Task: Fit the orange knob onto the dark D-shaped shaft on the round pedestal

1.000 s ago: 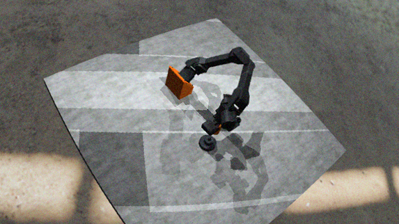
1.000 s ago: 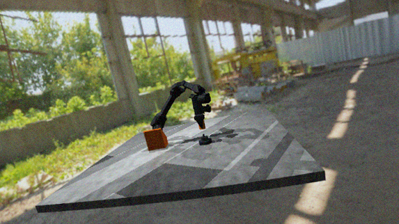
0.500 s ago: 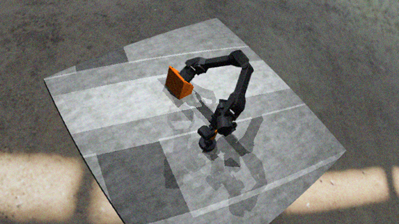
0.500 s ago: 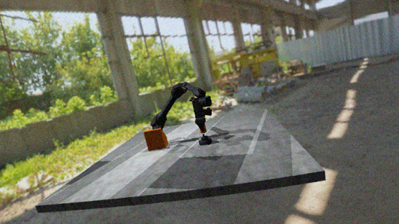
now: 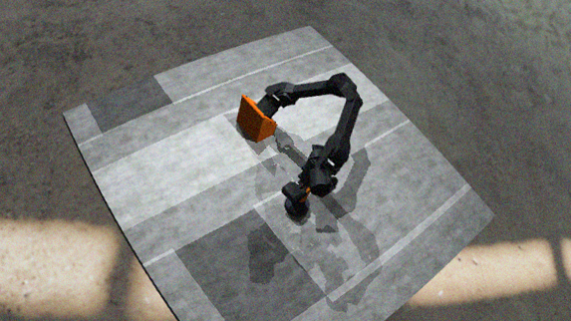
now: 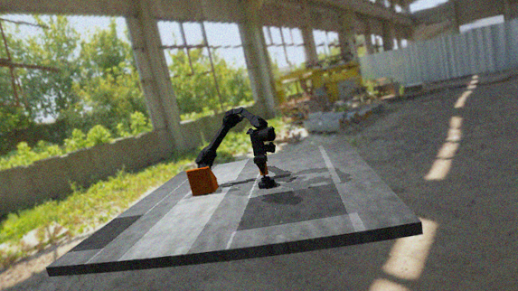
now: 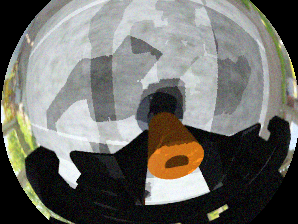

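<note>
My gripper (image 5: 302, 194) (image 6: 263, 168) (image 7: 165, 131) is shut on the orange knob (image 5: 308, 192) (image 6: 266, 170) (image 7: 173, 148). In the wrist view the knob's top end with its dark hole faces the camera, and its far end points down at the dark round pedestal (image 7: 162, 102). In the top and exterior views the knob hangs directly over the pedestal (image 5: 296, 207) (image 6: 267, 184), just above it. The dark shaft is hidden behind the knob and the fingers. I cannot tell whether the knob touches the shaft.
The arm's orange base block (image 5: 255, 120) (image 6: 201, 181) stands on the grey patterned table (image 5: 191, 266) (image 6: 174, 235), behind and to the left of the pedestal. The arm arches over from it.
</note>
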Robot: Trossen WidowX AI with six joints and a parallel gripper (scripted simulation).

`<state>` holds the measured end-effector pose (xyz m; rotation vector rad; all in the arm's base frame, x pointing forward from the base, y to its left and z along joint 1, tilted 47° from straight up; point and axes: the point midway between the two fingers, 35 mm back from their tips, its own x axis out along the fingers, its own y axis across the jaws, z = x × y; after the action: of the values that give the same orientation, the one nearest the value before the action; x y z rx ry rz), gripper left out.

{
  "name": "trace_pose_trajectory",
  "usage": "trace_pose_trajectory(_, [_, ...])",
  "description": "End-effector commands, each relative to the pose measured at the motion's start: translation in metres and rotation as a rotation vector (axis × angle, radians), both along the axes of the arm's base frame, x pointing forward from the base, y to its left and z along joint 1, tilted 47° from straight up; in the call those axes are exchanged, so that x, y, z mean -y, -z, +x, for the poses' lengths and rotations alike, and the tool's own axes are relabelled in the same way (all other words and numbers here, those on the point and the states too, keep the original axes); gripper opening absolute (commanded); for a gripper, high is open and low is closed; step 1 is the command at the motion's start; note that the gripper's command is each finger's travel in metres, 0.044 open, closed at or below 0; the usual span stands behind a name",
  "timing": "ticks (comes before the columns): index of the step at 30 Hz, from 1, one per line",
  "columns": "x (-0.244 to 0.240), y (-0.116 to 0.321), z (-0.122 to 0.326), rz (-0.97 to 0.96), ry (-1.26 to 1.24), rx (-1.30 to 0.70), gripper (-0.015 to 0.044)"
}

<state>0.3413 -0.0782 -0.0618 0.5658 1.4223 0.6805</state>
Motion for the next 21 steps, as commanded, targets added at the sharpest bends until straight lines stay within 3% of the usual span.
trace_pose_trajectory(1, [-0.0014,0.0003,0.0002,0.003,0.003,0.001,0.0000])
trace_pose_trajectory(21, [-0.0023,0.0011,-0.0011,0.003,0.003,0.001,0.0000])
